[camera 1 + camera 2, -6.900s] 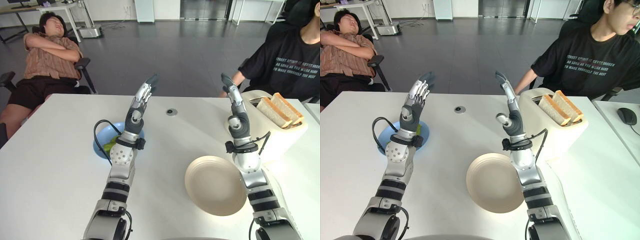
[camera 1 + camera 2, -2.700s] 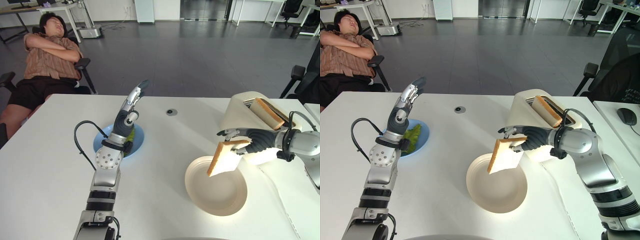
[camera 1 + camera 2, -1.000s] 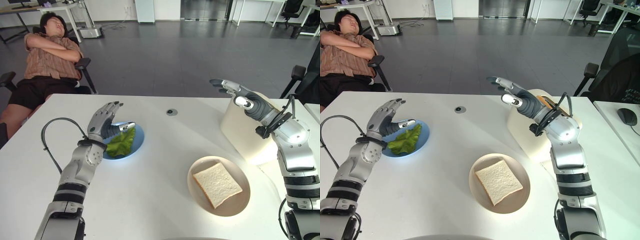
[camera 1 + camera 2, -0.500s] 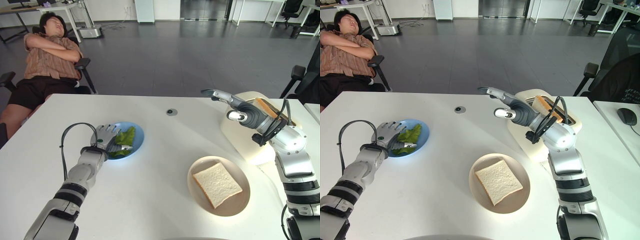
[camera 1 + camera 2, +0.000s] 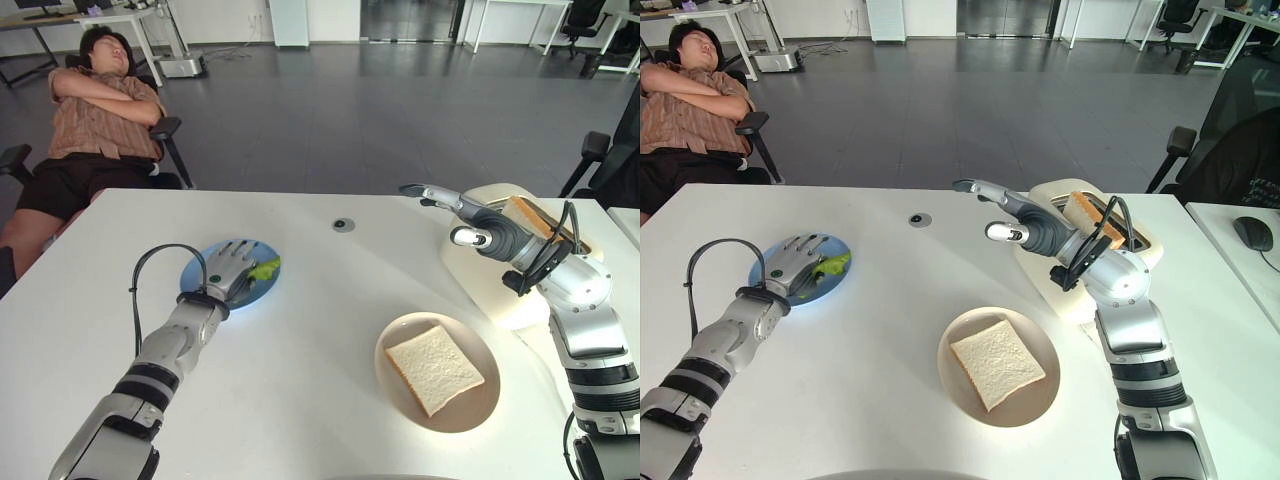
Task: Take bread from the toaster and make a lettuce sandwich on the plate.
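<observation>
Bright, diffuse indoor light falls evenly over the scene. The white table [image 5: 330,400] fills the lower half as a pale field with few shadows. A stronger glare patch lies at right centre, between the plate [image 5: 440,425] and the toaster [image 5: 480,300]. The plate throws only a thin, soft shadow along its lower edge. Across the upper half, the dark floor [image 5: 380,120] carries a dull sheen just below the top edge.

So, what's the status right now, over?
Left hand over lettuce in blue bowl, grip unclear. Right hand open, empty, beside toaster. One bread slice flat on plate; second slice in toaster. Nothing blocking.
</observation>
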